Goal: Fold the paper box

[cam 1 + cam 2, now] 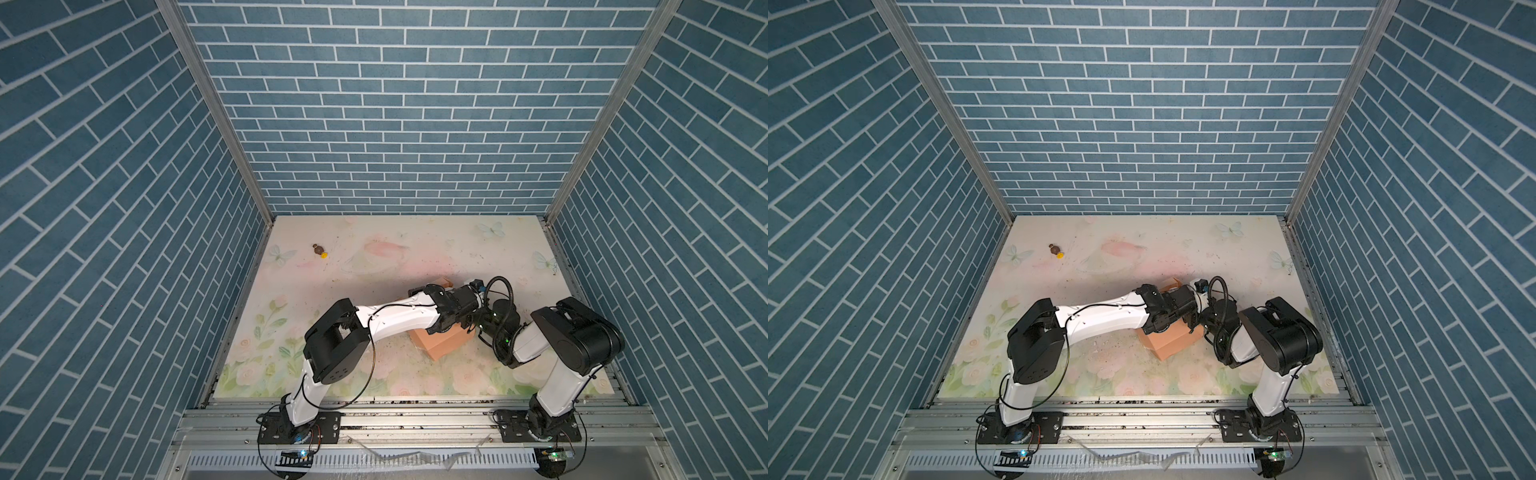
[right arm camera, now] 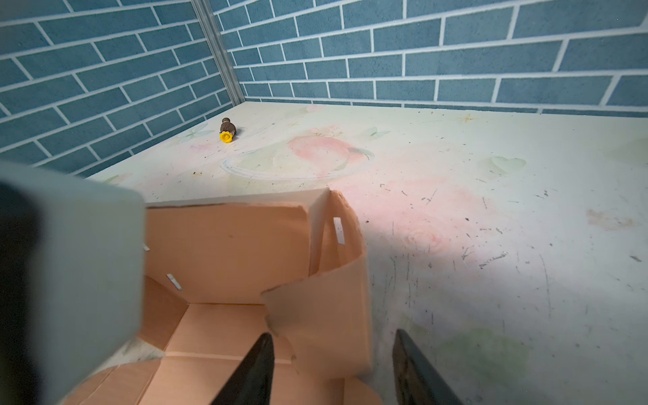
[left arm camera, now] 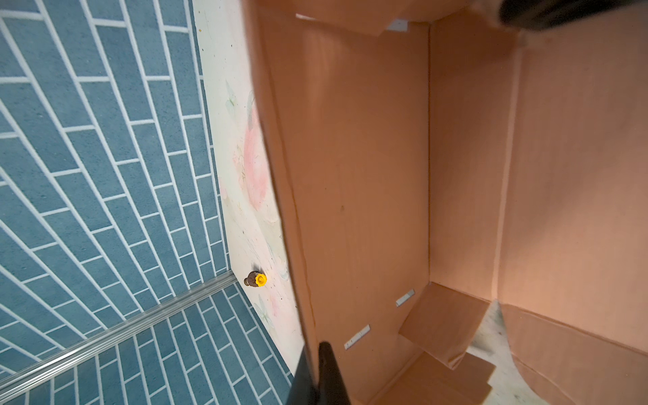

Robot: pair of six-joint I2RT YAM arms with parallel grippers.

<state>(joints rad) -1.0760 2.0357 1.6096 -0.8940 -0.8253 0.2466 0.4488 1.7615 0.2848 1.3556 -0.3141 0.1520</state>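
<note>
paper box (image 1: 441, 344) mostly beneath left arm (image 1: 399, 318)

Spot the box (image 1: 1173, 343) on the bench (image 1: 1100, 266), directly beneath the left claw (image 1: 1190, 325), with the right arm (image 1: 1283, 336) close on that claw's right. Cannot make out the claw's tips. See one flap (image 1: 1170, 285) just behind it. Find a tiny brown-and-yellow thing (image 1: 1055, 251) well off, far back-left.
</note>
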